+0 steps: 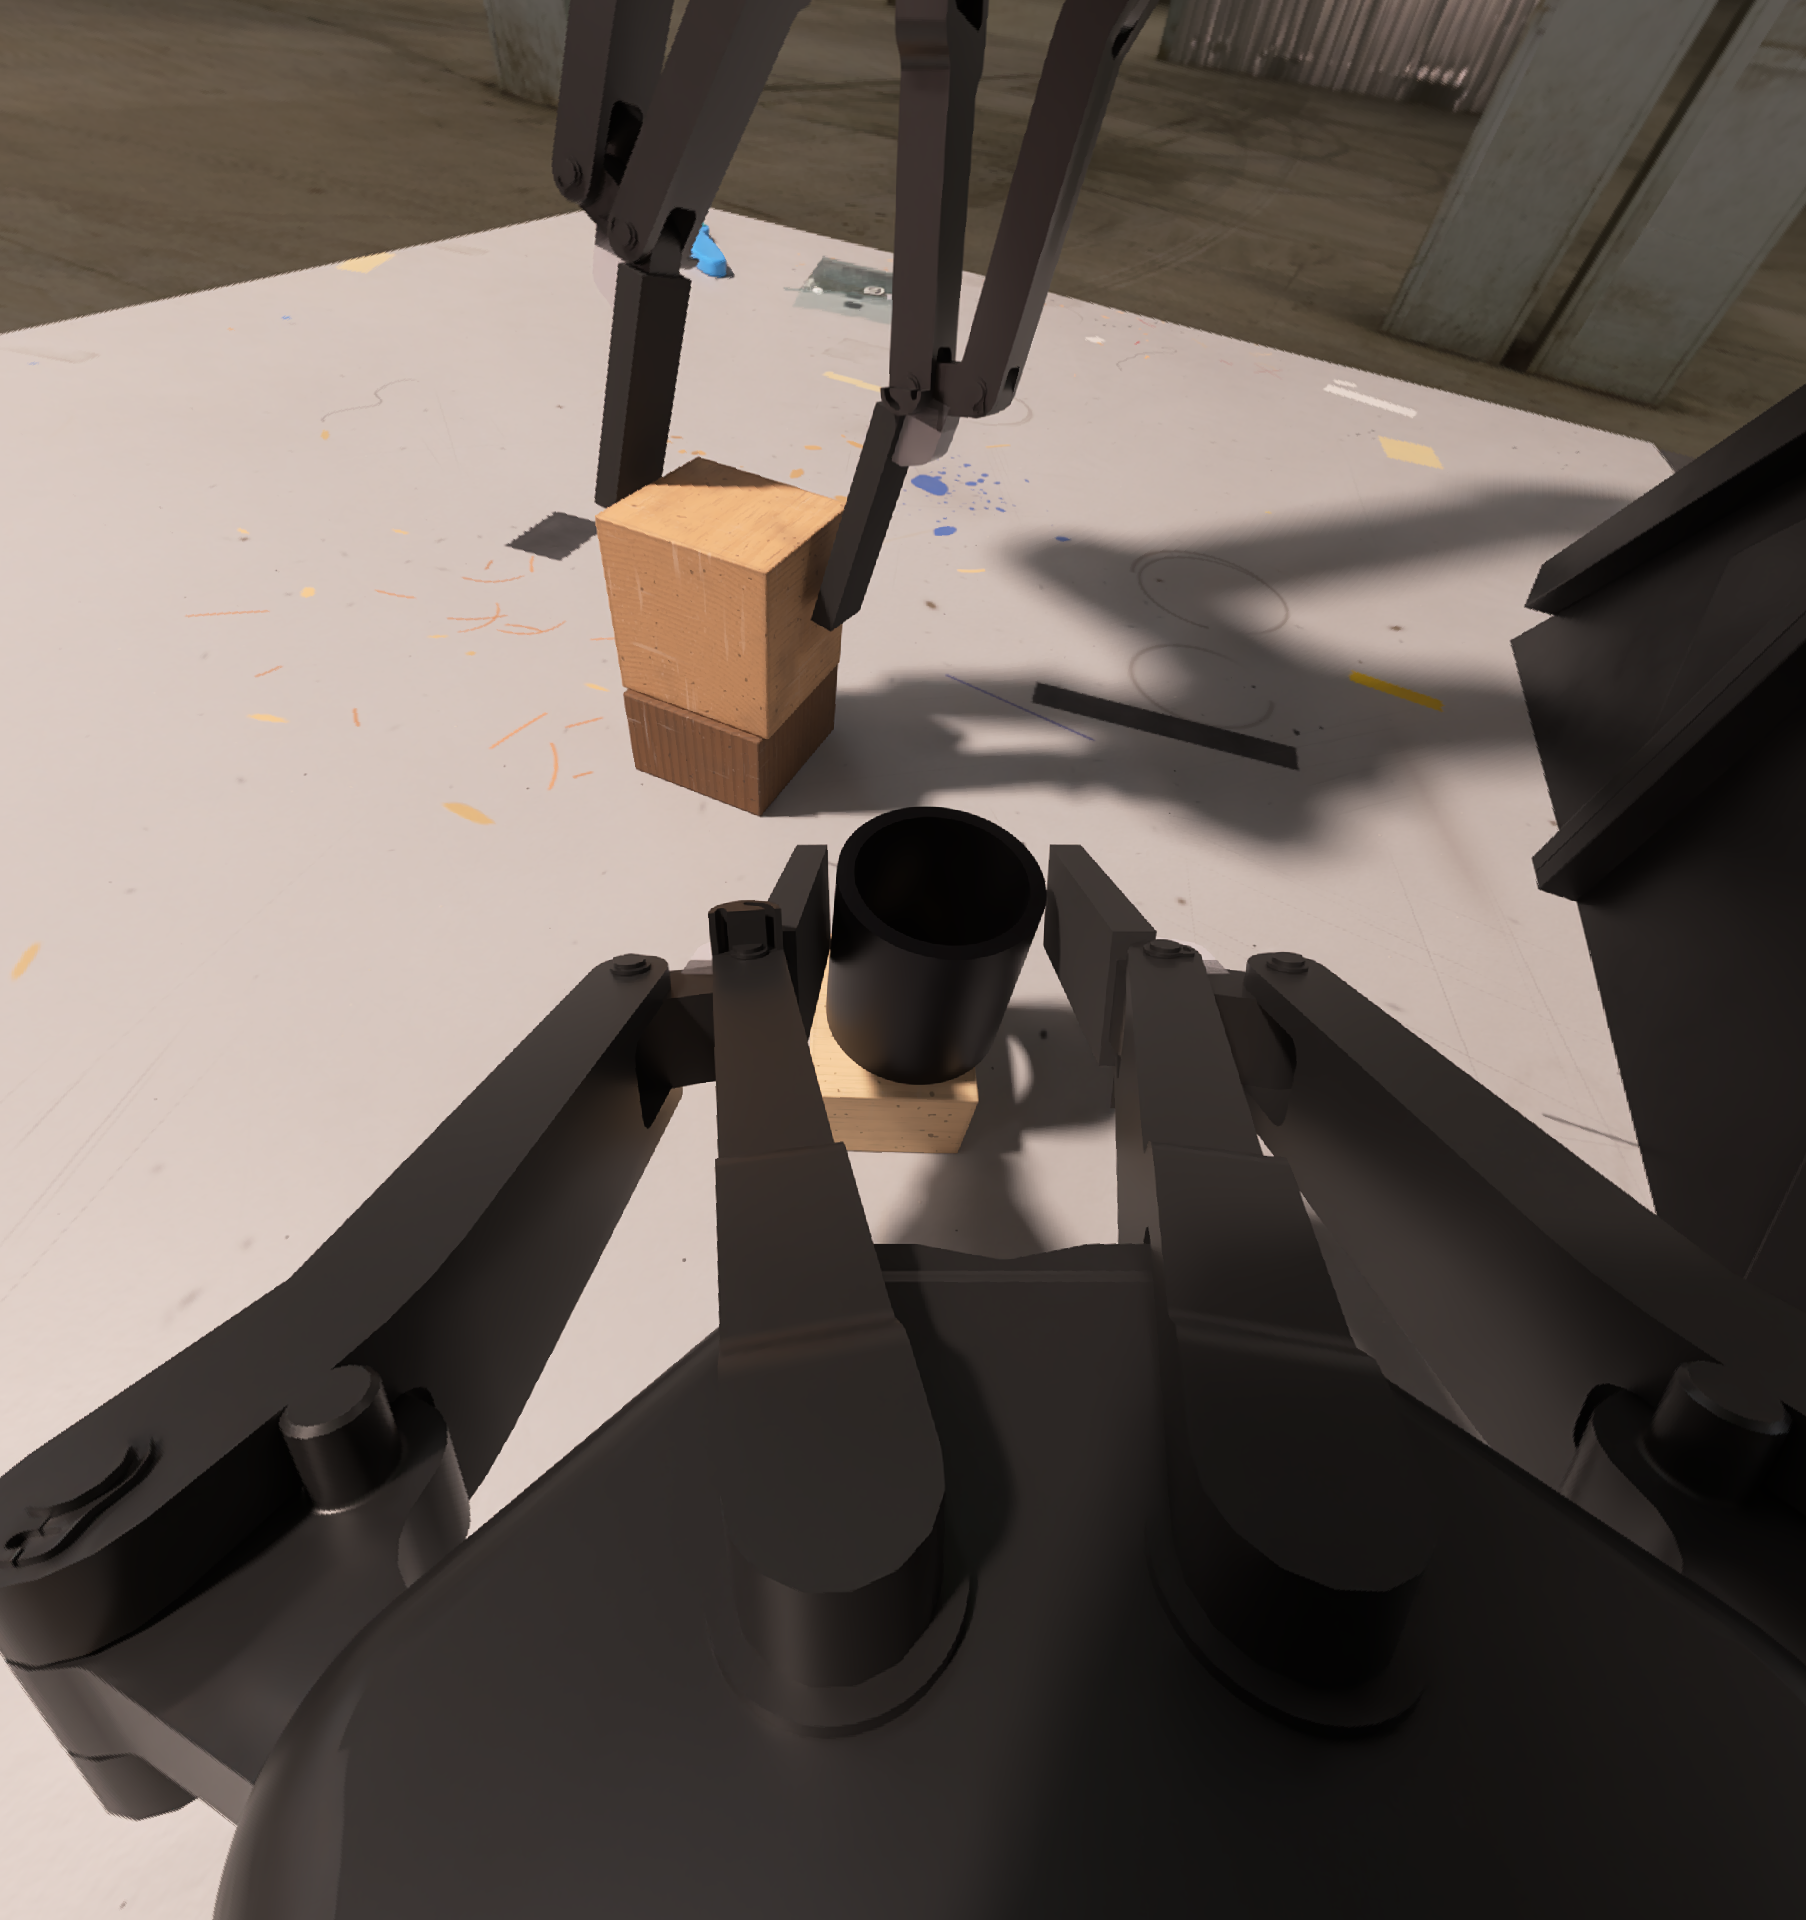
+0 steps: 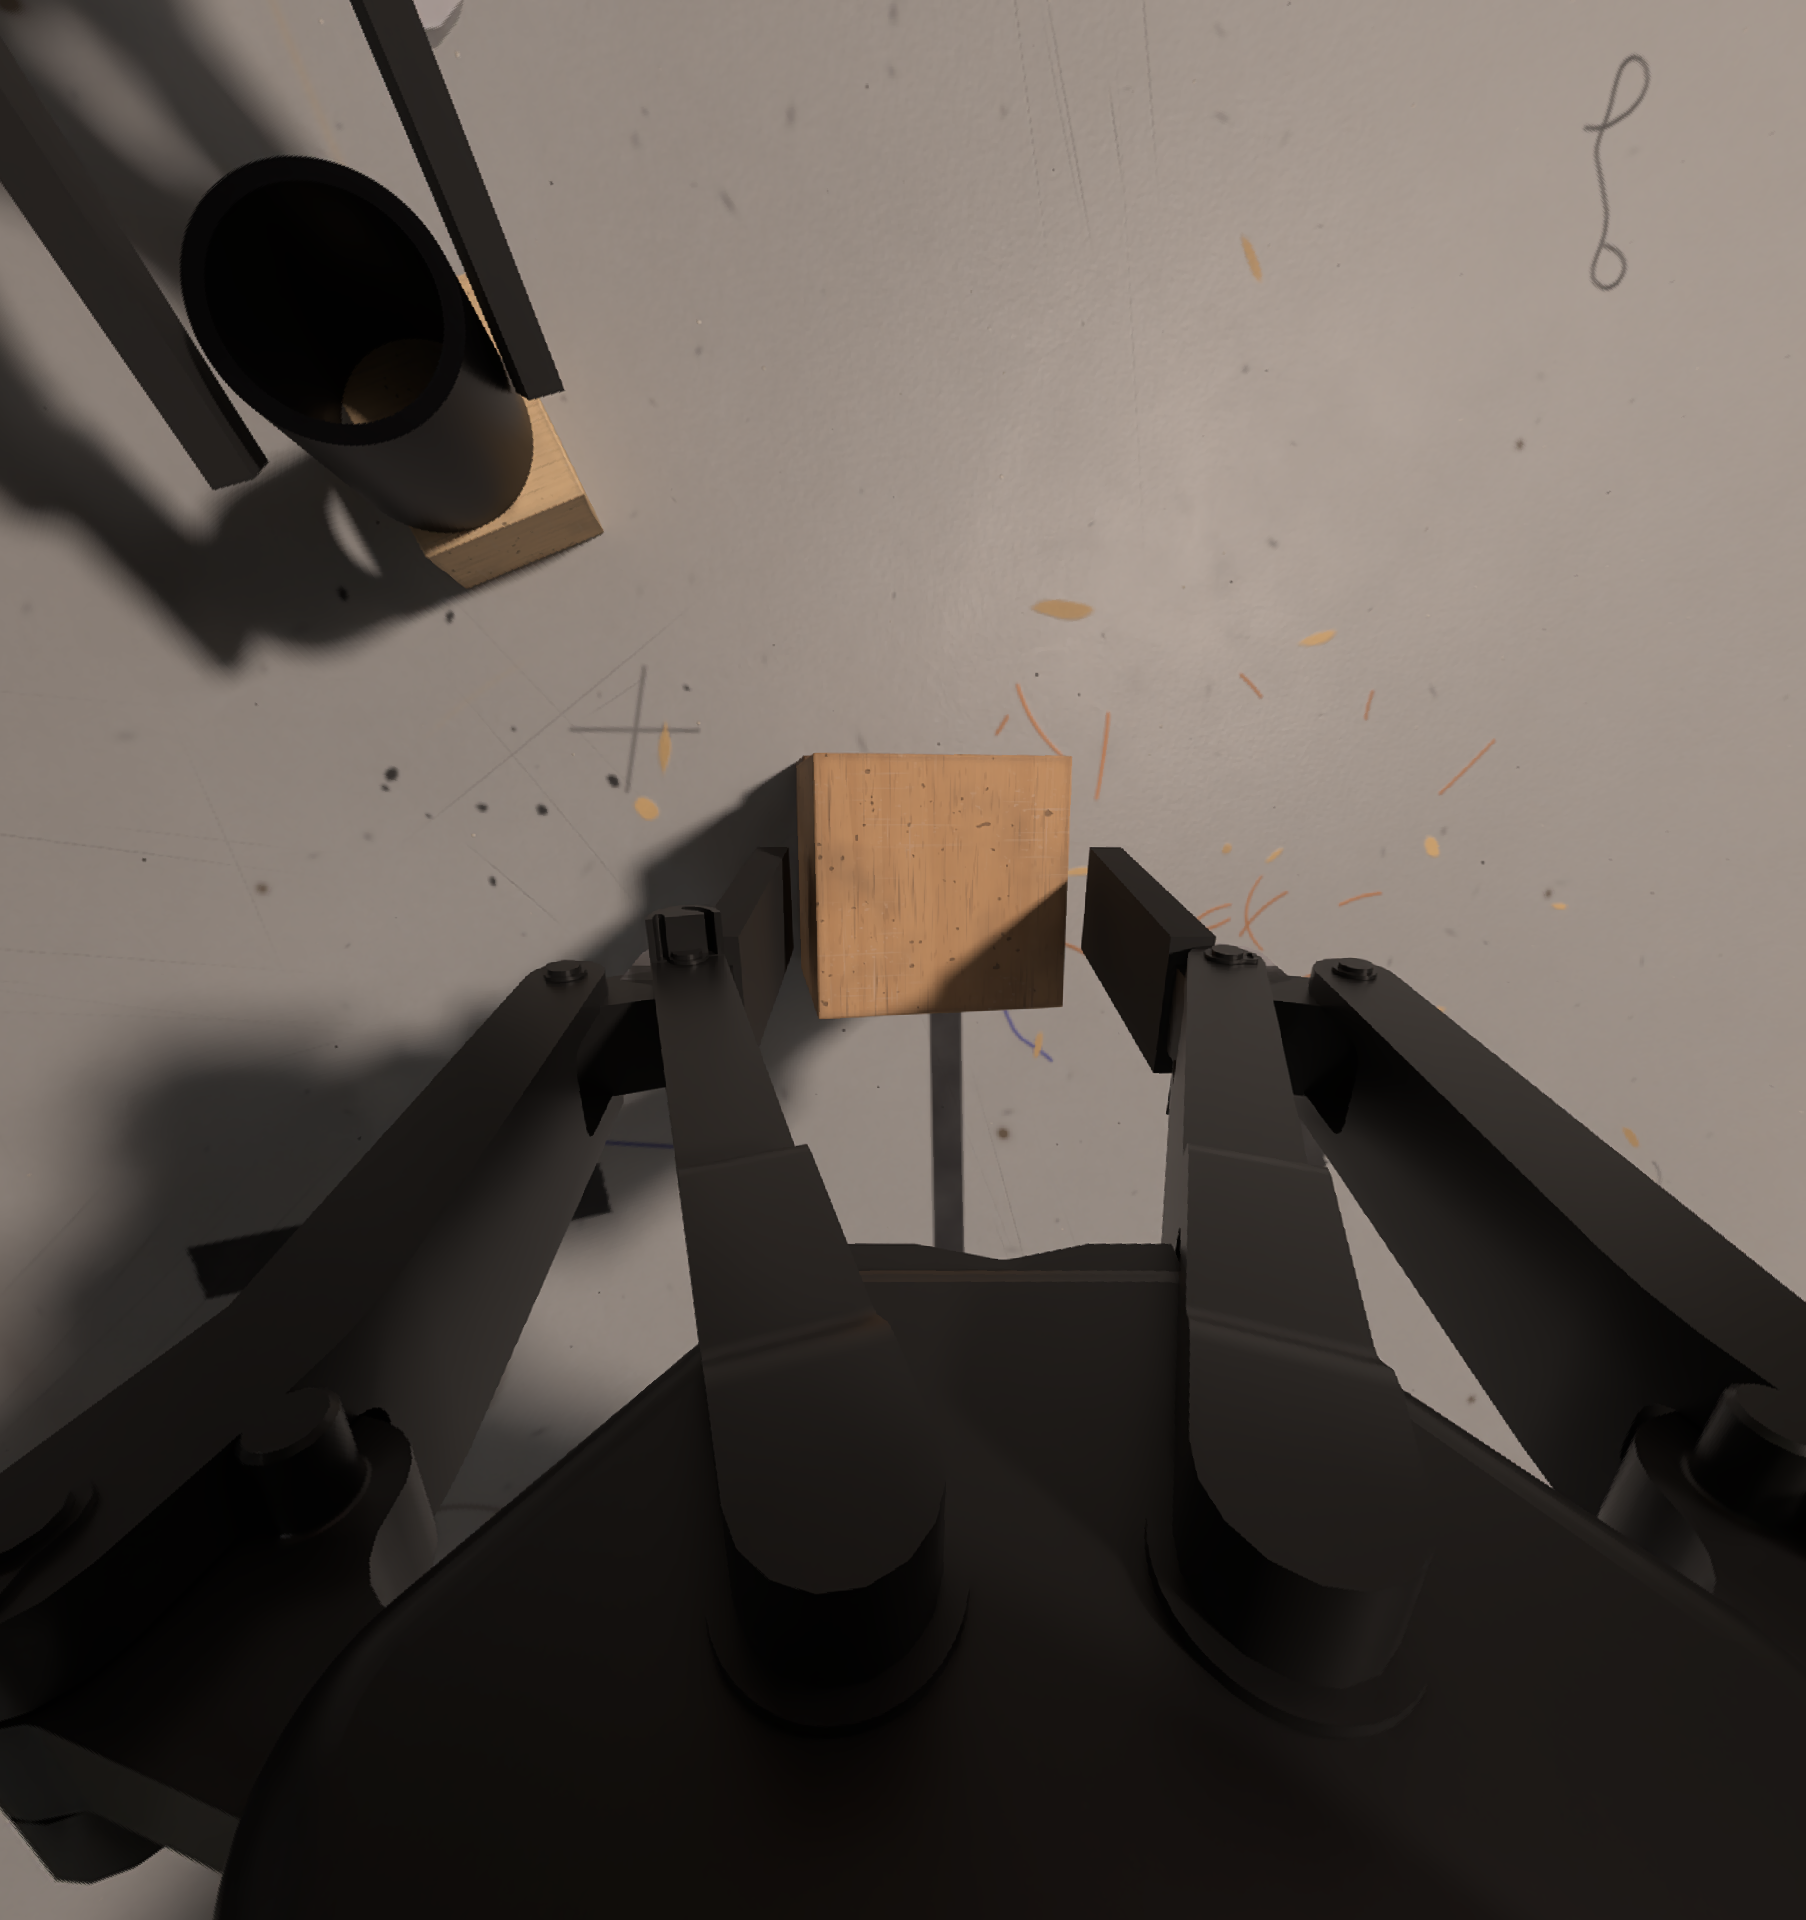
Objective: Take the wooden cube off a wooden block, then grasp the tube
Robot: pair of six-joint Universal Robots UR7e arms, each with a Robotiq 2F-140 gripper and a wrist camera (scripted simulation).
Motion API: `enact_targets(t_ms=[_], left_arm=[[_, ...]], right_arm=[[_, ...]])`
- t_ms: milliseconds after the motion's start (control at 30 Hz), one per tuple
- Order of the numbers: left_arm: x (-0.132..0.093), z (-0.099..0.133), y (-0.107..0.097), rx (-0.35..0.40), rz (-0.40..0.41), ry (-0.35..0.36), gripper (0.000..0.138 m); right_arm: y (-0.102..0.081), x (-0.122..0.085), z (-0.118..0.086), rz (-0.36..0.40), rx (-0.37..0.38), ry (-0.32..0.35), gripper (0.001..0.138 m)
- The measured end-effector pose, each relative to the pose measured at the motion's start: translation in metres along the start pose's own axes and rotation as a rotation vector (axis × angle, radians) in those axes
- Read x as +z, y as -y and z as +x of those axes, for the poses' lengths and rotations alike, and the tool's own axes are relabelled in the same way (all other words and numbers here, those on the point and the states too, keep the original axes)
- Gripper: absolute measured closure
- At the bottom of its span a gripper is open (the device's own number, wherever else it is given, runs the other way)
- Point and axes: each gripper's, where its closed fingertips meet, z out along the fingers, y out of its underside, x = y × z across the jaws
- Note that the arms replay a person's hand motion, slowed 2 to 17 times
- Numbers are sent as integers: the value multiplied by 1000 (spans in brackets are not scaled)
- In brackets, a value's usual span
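Observation:
A light wooden cube (image 1: 717,592) sits on a darker wooden block (image 1: 727,753); from above only the cube (image 2: 935,883) shows. My right gripper (image 2: 935,914) straddles the cube from above. Its left pad is against the cube and a thin gap shows at its right pad; it also shows in the left wrist view (image 1: 722,561). A black tube (image 1: 930,935) stands upright on a small pale wooden block (image 1: 899,1117). My left gripper (image 1: 935,909) has both pads against the tube's sides; it, the tube (image 2: 348,343) and the pale block (image 2: 525,520) also show in the right wrist view.
The pale grey table (image 1: 255,935) carries paint flecks and strips of dark tape (image 1: 1164,725). A dark arm body (image 1: 1730,831) stands at the right edge. The table's far edge (image 1: 255,281) borders a brown floor with grey pillars (image 1: 1605,177).

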Motion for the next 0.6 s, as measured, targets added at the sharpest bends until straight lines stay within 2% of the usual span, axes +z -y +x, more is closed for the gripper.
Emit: enact_targets(t_ms=[267, 600], left_arm=[[-1, -1, -1, 15, -5, 10, 83], [-2, 1, 0, 18, -1, 7, 83]], right_arm=[[3, 8, -3, 4, 8, 37, 70], [5, 9, -3, 14, 3, 18, 74]])
